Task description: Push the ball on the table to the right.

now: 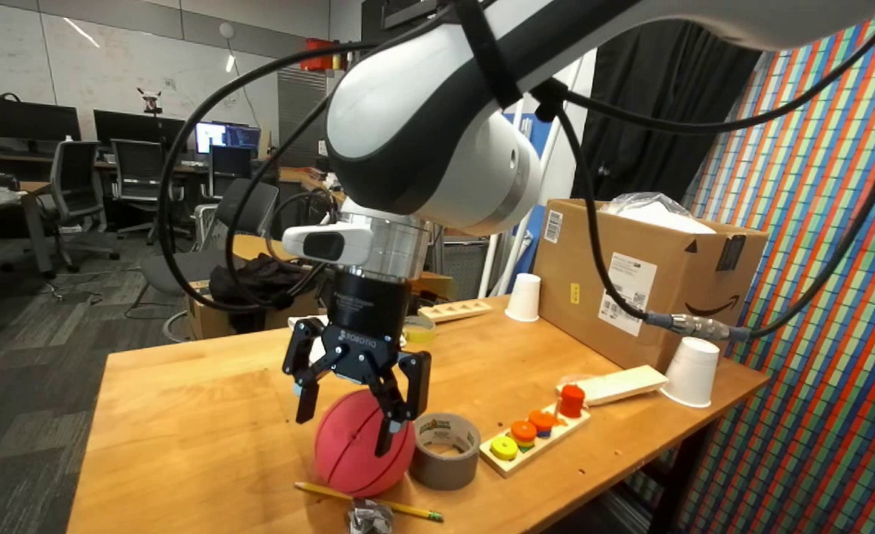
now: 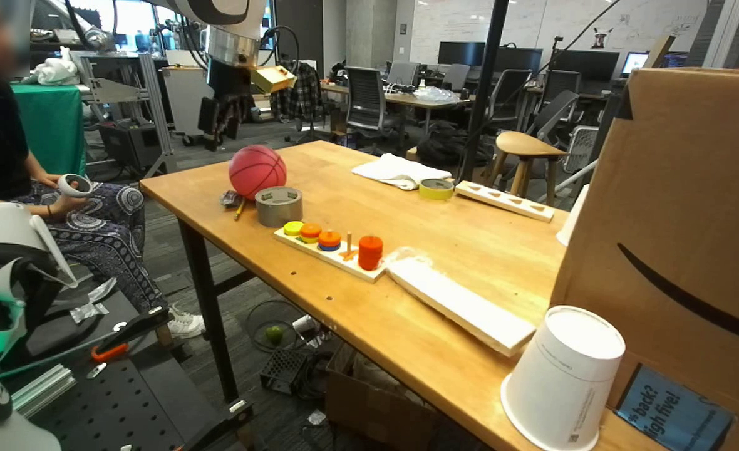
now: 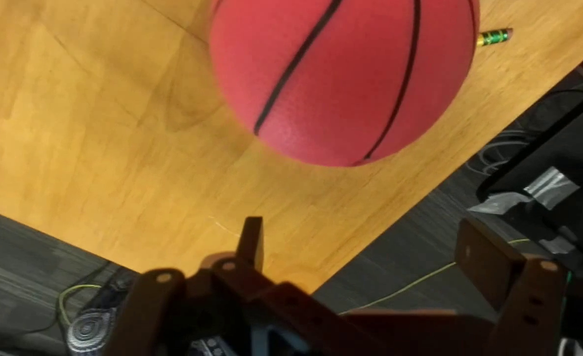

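A pink-red ball with black lines like a basketball stands on the wooden table near one corner; it shows in both exterior views [image 1: 356, 466] [image 2: 258, 170] and in the wrist view [image 3: 351, 84]. My gripper [image 1: 345, 421] is open with nothing between its fingers. In an exterior view it hangs above the table corner, up and to the left of the ball [image 2: 220, 130]. In the wrist view the wide-apart fingers [image 3: 363, 237] are over the table corner and edge, apart from the ball. The wooden table [image 1: 185, 415] bears the ball.
A grey tape roll [image 1: 445, 469] stands beside the ball. A yellow pencil [image 1: 414, 510] and crumpled foil [image 1: 369, 517] lie close to it. Beyond are a peg board with coloured discs [image 2: 344, 262], a pale wooden board [image 2: 457, 307], white cups [image 2: 563, 376] and a cardboard box [image 1: 630, 282].
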Controlling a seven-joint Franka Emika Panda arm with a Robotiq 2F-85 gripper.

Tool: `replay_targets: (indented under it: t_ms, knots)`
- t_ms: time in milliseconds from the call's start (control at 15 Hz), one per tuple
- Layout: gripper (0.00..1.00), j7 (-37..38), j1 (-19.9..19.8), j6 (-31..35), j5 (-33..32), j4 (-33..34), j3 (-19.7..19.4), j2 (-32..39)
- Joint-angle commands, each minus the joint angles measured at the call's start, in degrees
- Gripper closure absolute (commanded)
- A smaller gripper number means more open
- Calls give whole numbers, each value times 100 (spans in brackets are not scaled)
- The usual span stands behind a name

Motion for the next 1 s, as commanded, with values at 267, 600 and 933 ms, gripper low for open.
replay_targets:
  t_ms: [267, 600, 933]
  knots:
    - [0, -798, -222, -828, 61, -8, 312, -76]
    - [0, -1842, -391, -794, 890, -152, 275, -106]
    - [0, -1792, -565, -612, 774, 27, 202, 175]
